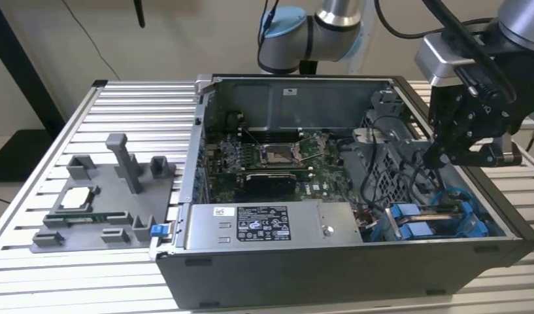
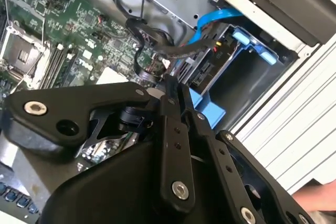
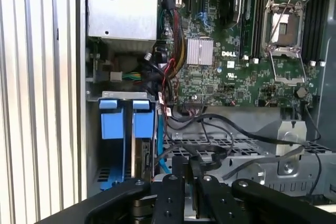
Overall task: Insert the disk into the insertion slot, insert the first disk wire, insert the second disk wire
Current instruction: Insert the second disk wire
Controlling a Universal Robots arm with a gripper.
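Disk (image 3: 140,145) sits edge-up in the insertion slot (image 1: 436,221), blue carrier tabs showing, at the case corner beside the grey power-supply box (image 1: 267,224). Gripper (image 1: 434,157) hangs just above the perforated cage (image 3: 252,156) and its black cables (image 3: 210,129); fingers (image 3: 181,182) pressed together in both wrist views, nothing visibly gripped. Motherboard (image 1: 267,154) lies beyond. Grey fixture tray (image 1: 101,196) on the table at exterior view's left.

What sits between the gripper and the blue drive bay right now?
Loose black cables run across the perforated grey cage just ahead of the gripper. In the first wrist view they lie beside the insertion slot and its blue rails, not across its mouth. Nothing else visibly blocks it.
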